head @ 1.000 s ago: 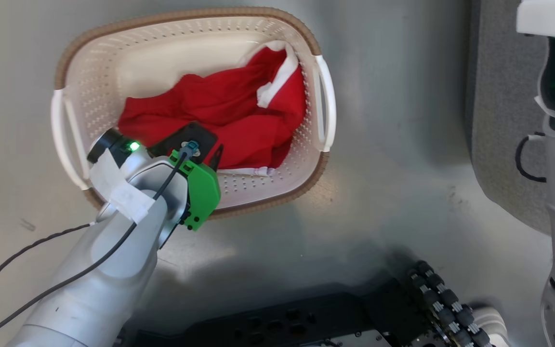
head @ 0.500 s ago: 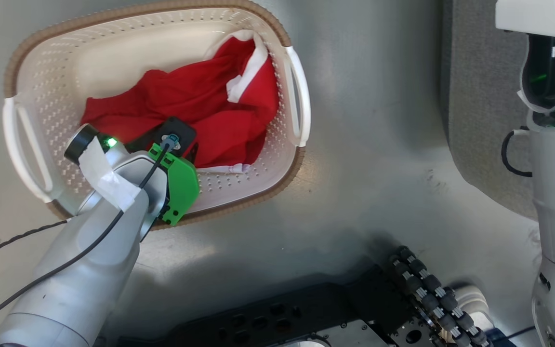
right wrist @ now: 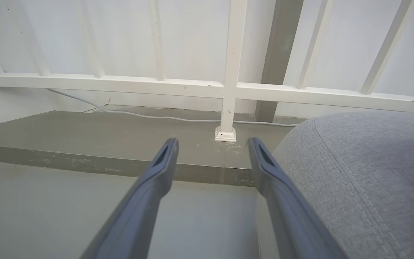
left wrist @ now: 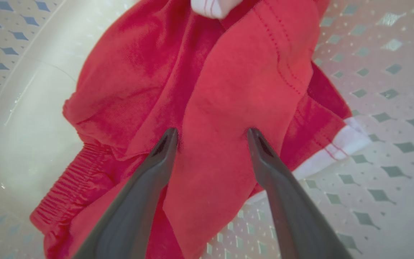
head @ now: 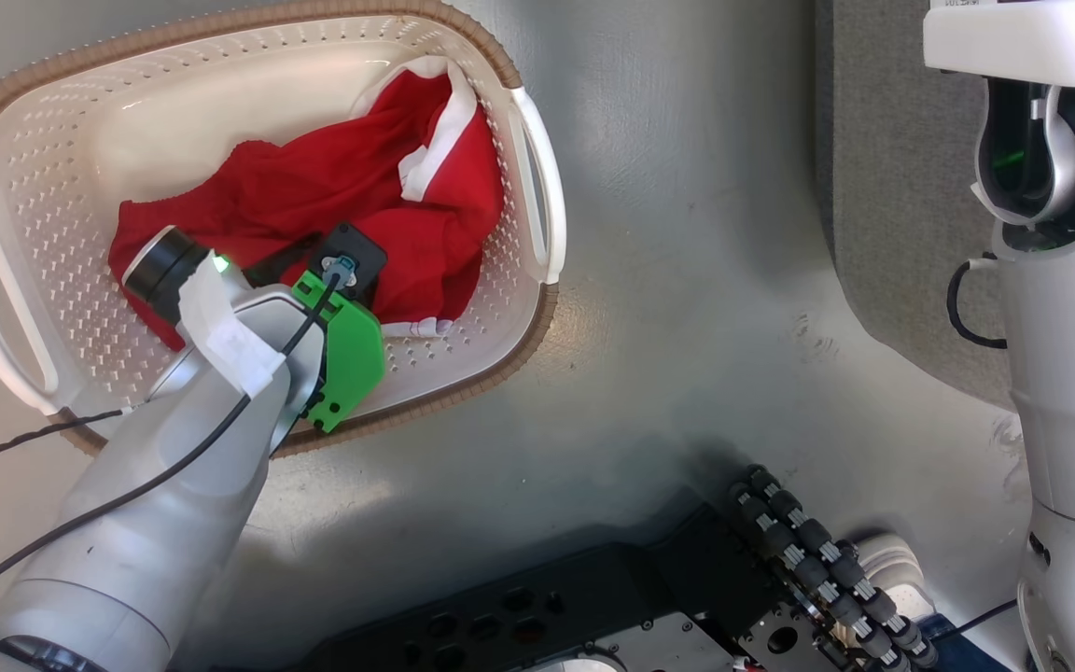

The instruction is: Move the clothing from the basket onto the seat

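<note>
The cream basket [head: 537, 187] with a brown rim stands on the grey floor at the upper left of the head view. The red clothing [head: 332, 196] with white trim lies crumpled inside it. My left arm reaches down into the basket, its wrist [head: 332, 317] over the clothing's near side. In the left wrist view my left gripper [left wrist: 212, 135] is open, both fingertips resting on a fold of the clothing [left wrist: 235, 72], nothing pinched. My right gripper [right wrist: 212, 144] is open and empty, just left of the grey seat [right wrist: 365, 172]. The seat [head: 883, 187] lies right of the basket.
My pale right arm [head: 1060, 327] stands at the right edge, over the seat. My black base with its roller wheel [head: 817, 569] sits at the bottom. A white railing [right wrist: 228, 86] and a low floor step [right wrist: 84, 162] lie beyond the right gripper.
The head camera has shifted, sliding the whole picture left. My left wrist has gone farther over the clothing inside the basket. Both grippers stay open.
</note>
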{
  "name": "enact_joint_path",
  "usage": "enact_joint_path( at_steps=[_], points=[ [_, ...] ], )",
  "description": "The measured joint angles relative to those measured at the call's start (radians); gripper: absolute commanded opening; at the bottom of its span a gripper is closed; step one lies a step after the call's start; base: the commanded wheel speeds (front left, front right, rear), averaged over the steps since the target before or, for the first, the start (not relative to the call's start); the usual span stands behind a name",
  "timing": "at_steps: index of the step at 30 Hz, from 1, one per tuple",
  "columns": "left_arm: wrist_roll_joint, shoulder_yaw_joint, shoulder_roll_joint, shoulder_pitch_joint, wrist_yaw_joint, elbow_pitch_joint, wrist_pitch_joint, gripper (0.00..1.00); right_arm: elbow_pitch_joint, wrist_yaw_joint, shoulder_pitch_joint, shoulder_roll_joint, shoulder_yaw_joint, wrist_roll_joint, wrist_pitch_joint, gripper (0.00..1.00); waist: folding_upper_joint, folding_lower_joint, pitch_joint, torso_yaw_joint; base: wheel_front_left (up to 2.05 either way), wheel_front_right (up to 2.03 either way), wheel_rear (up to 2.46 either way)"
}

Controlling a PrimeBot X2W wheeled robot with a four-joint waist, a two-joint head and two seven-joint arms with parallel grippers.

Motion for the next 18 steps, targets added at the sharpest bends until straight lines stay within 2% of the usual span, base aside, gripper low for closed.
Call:
enact_joint_path(
  at_steps=[2,3,5,18],
  points=[
    [-0.006,-0.015,-0.001,-0.005,0.000,0.022,-0.006,1.00,0.005,-0.001,0.000,0.000,0.000,0.000,-0.003,1.00,0.0000,0.0000,0.000,-0.003,0.00,0.00,0.00],
    [-0.009,-0.019,0.000,-0.005,0.000,0.026,-0.010,0.88,0.007,-0.001,0.000,0.000,0.000,0.000,-0.003,1.00,0.0000,0.0000,0.000,-0.004,0.00,0.00,0.00],
    [-0.014,-0.030,-0.001,-0.007,0.000,0.033,-0.012,0.00,0.010,-0.001,0.000,0.002,0.000,0.000,-0.008,1.00,0.0000,0.0000,0.000,-0.005,0.00,0.00,0.00],
    [-0.065,-0.059,-0.028,-0.038,0.000,0.044,-0.096,0.00,0.045,-0.010,0.000,0.003,-0.014,-0.013,-0.018,1.00,0.0000,-0.0001,-0.015,0.006,0.00,0.00,0.00]
  ],
)
